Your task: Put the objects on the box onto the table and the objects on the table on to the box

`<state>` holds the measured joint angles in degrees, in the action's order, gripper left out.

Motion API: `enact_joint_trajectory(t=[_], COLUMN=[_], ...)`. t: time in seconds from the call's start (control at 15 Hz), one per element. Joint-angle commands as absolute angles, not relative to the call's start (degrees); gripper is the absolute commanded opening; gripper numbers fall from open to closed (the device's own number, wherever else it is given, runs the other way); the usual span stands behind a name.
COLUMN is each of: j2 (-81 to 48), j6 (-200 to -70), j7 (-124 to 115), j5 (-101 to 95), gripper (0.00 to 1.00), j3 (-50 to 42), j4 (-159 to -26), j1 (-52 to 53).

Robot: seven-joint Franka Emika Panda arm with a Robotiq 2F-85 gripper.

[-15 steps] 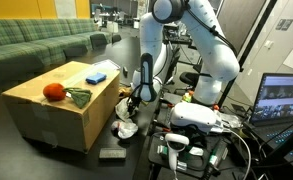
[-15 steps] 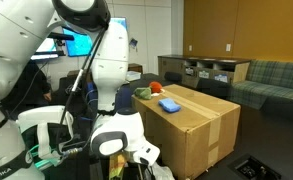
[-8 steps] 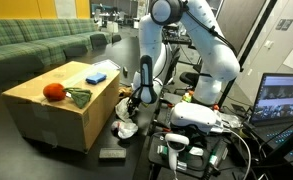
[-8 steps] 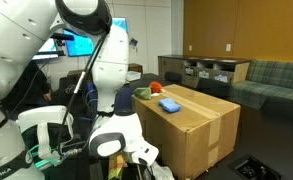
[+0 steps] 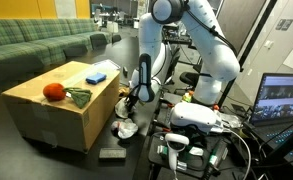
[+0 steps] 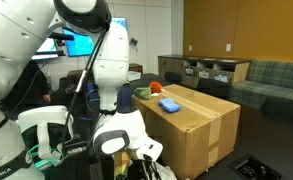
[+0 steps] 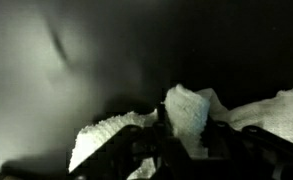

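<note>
In an exterior view, the laptop screen (image 5: 284,98) at the right shows rows of small pictures, too small to read, and the cardboard box (image 5: 56,112) bears no print that can be made out. On the box top a red ball (image 5: 53,92) sits by the near edge with a green piece (image 5: 78,97) just beside it, and a blue block (image 5: 96,76) lies toward the far corner nearest the arm (image 5: 144,70). The arm reaches down past that side of the box, its jaws low over a white cloth (image 5: 126,128) crumpled on the dark surface (image 5: 81,160); a dark flat object (image 5: 111,153) lies nearer the camera. In an exterior view from the other side, the blue block (image 6: 169,105) lies on the box top with the red ball (image 6: 156,88) and green piece (image 6: 143,93) behind it; the robot's body hides the jaws. In the dim, blurred wrist view, the white cloth (image 7: 191,112) bunches up between the jaws, one dark finger on each side of it; whether they pinch it I cannot tell.
</note>
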<state>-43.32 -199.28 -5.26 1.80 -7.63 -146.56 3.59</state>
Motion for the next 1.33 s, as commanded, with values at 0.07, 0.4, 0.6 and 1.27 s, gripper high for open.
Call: enact_joint_trajectory(t=[0.07,0.4,0.6,1.27], j2=[-37.71,-29.12,-25.25,-17.40], j6=[-197.42,-194.44,-190.53,-167.47], j7=[-2.38,0.02,1.86,0.18], j5=[3.98,8.76,12.56,4.80], gripper=[0.00,0.03,0.03,0.03], j3=[-9.31,-16.54,-24.47,-54.95], j4=[-147.51,-150.15,-150.09,-146.82], j1=[5.71,15.05,24.51,55.00])
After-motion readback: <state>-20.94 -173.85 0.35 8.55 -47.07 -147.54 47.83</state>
